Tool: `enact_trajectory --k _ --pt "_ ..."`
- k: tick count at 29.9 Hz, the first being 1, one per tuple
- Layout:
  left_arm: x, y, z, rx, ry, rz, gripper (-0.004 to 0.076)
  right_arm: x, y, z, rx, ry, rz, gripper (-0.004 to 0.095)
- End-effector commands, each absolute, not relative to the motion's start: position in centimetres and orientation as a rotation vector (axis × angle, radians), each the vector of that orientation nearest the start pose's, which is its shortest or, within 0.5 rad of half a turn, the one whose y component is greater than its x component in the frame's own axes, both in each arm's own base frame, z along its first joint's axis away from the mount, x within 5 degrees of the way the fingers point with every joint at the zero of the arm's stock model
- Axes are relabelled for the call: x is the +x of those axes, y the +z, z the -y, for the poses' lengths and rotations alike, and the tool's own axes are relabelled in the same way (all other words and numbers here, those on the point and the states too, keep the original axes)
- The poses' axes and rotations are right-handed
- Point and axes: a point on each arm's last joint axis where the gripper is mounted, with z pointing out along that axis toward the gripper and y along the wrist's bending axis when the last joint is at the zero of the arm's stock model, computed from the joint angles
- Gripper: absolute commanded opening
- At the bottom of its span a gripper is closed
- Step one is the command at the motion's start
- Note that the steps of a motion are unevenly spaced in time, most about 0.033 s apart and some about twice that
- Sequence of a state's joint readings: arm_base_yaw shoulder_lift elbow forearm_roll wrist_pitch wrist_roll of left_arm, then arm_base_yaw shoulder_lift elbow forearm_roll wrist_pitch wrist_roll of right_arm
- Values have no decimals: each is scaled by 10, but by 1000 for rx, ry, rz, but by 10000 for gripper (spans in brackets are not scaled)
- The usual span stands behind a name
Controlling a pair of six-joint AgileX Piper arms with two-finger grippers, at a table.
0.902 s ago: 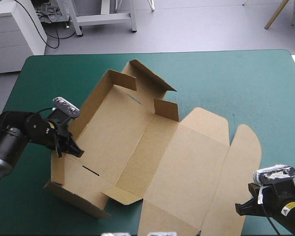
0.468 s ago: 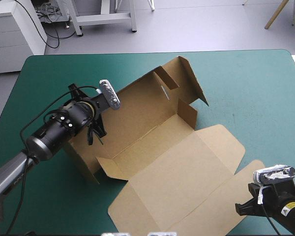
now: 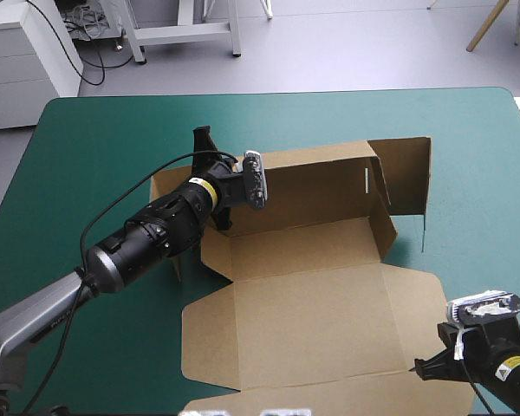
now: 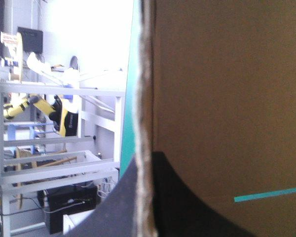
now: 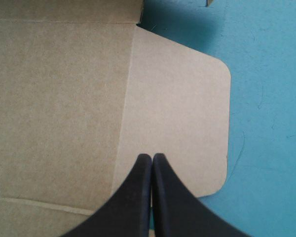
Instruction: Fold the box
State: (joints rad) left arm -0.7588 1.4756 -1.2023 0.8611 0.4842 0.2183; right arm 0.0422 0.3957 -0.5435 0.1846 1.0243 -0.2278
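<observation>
One box (image 3: pixel 303 303): brown board, right of the table's middle; far wall raised, right end flap upright, lid panel flat toward the near edge.
Left gripper (image 4: pixel 147 160): at the box's left end. We read it as clamped on a standing board edge, the sheet pinched between its black fingers (image 4: pixel 187 207).
Right gripper (image 5: pixel 152 157): pressed together and empty, over the lid's rounded corner flap (image 5: pixel 187 108) by the table's near right corner. We cannot tell whether it touches.
Cover (image 3: pixel 95 139): teal-green, showing beyond the box to the left, right and far side.
Risk: we judge the grip thin. The edge may slip free or crease, and the wall could drop back. With nothing pinning the lid, the whole sheet may skid on the cover.
Hidden: the left arm masks the box's left end wall in the high view. The lid's near edge is cut off there.
</observation>
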Motion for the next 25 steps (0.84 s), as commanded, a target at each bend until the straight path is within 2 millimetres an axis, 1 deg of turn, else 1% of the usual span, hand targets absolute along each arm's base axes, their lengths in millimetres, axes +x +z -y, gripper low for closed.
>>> enact_trajectory --k 1,4,6,9,12,15,16,18,21,24,25 --pt "255 366 220 1469 543 -1320 -10 61 294 -17 -271 138 -2261 -20" --pt "251 356 231 1524 574 -1320 -10 61 294 -17 -271 138 -2261 -19" --pt "250 348 238 1548 650 -1327 -10 61 294 -17 -271 138 -2261 -19" --pt "247 341 250 1516 751 -1325 -10 61 294 -17 -271 138 -2261 -19" --pt "243 337 265 1453 748 -1298 -10 61 294 -17 -271 138 -2261 -18" --pt "241 333 275 1458 800 -1230 -10 61 294 -17 -266 140 -2262 22" --pt "240 332 277 1467 822 -1212 -10 61 294 -17 -267 139 -2262 55" --pt "237 331 281 1468 841 -1194 -10 61 294 -16 -250 131 -2266 156" --pt "235 331 284 1467 813 -1187 -10 61 294 -15 -237 128 -2267 352" --pt "235 331 283 1456 815 -1193 -10 61 294 -15 -230 129 -2270 581" --pt "235 331 283 1453 822 -1198 -10 61 294 -15 -230 129 -2270 626"
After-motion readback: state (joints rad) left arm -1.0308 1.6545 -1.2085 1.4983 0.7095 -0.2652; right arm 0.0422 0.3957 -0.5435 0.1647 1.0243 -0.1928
